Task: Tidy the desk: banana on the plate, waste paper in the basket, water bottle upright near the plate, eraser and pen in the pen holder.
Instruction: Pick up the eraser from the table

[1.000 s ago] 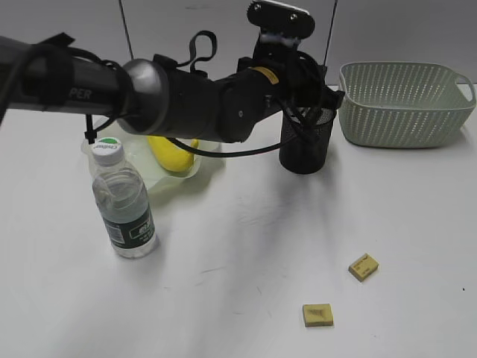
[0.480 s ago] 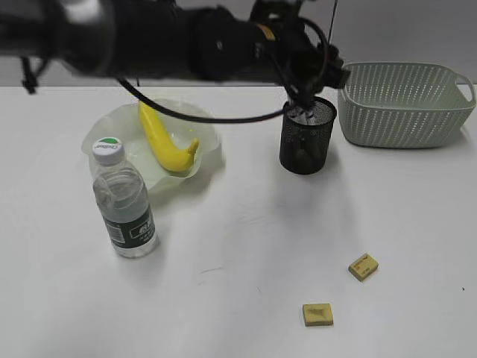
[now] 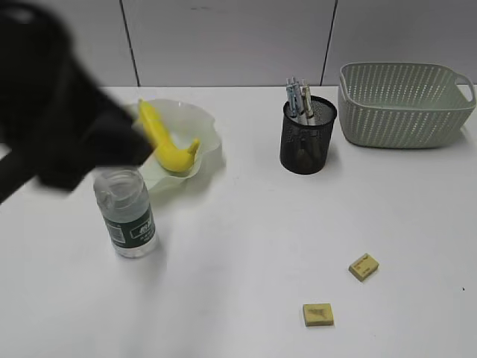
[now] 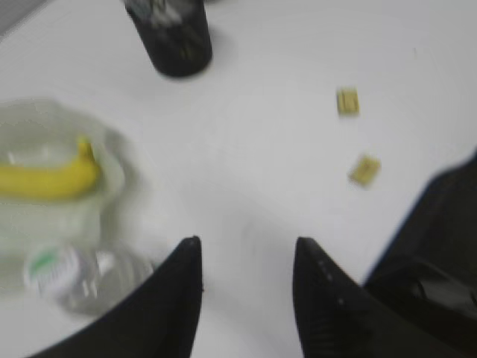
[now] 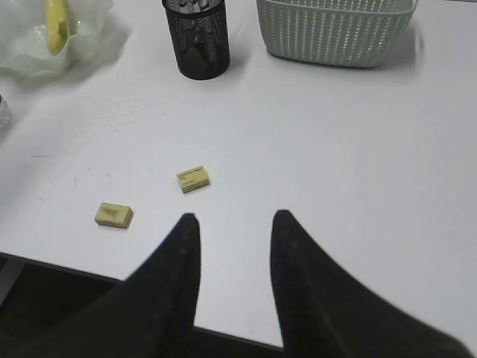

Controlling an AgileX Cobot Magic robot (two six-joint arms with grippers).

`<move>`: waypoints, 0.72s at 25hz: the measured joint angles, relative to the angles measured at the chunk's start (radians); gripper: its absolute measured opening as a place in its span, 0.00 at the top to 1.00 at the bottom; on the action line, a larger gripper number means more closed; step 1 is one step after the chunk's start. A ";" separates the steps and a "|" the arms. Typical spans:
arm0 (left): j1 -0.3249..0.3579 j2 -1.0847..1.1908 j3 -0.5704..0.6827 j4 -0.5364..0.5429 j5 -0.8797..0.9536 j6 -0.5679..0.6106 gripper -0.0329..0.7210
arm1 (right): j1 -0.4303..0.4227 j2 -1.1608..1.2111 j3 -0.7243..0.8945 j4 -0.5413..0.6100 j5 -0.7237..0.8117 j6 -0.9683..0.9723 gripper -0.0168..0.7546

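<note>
Erasers (image 5: 193, 179) on desk (image 5: 335, 149), ahead of right tool (image 5: 232, 231), released, empty.

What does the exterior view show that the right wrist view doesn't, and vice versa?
Exterior only: the pens sticking up out of the pen holder, and the blurred left arm at the left.
Right wrist only: the right gripper, jaws apart with nothing between them, over the near edge of the desk.
Both: the banana on the plate, the pen holder, the basket and the two erasers lying on the desk.
</note>
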 joint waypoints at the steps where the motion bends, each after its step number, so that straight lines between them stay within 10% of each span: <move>1: 0.000 -0.071 0.065 0.011 0.070 -0.036 0.55 | 0.000 0.000 0.000 0.000 0.000 0.000 0.63; 8: 0.000 -0.676 0.333 0.179 0.352 -0.429 0.55 | 0.000 0.000 0.000 0.001 0.000 0.000 0.63; 18: 0.000 -1.084 0.452 0.290 0.332 -0.523 0.56 | 0.000 0.074 -0.022 0.013 -0.075 0.000 0.63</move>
